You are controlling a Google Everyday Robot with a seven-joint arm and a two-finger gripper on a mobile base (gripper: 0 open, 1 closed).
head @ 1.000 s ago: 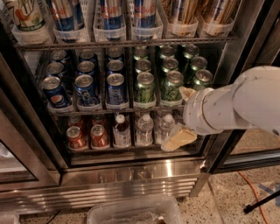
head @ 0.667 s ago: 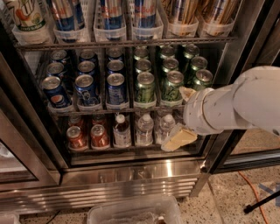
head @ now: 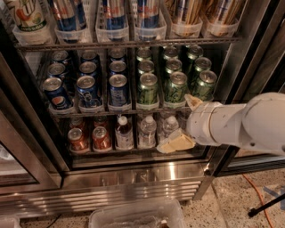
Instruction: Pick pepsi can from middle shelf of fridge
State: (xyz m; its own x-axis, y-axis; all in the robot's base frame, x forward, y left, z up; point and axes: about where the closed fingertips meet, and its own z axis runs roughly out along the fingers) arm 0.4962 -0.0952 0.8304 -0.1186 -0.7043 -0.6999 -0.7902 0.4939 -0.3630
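The fridge (head: pixel 133 178) stands open with its racks in view. On the middle shelf (head: pixel 133 108), blue pepsi cans stand in three lanes at the left, with the front ones at left (head: pixel 55 93), centre (head: pixel 88 91) and right (head: pixel 118 89). Green cans (head: pixel 148 88) fill the lanes to their right. My gripper (head: pixel 184 122) reaches in from the right on a white arm. It is open and empty, in front of the rightmost green cans and the water bottles below. Its upper finger (head: pixel 192 101) is at shelf height. Its lower finger (head: pixel 176 142) is at the bottom rack. It is well right of the pepsi cans.
The top rack holds tall slim cans (head: pixel 113 13). The bottom rack holds red cans (head: pixel 101 138) and water bottles (head: pixel 147 131). A glass door (head: pixel 18 147) stands at the left. A clear plastic bin (head: pixel 133 216) sits on the floor in front. An orange cable (head: pixel 258 196) lies at the right.
The white arm has dropped a little lower in the picture. The gripper stays at the right end of the shelves, and no can has moved.
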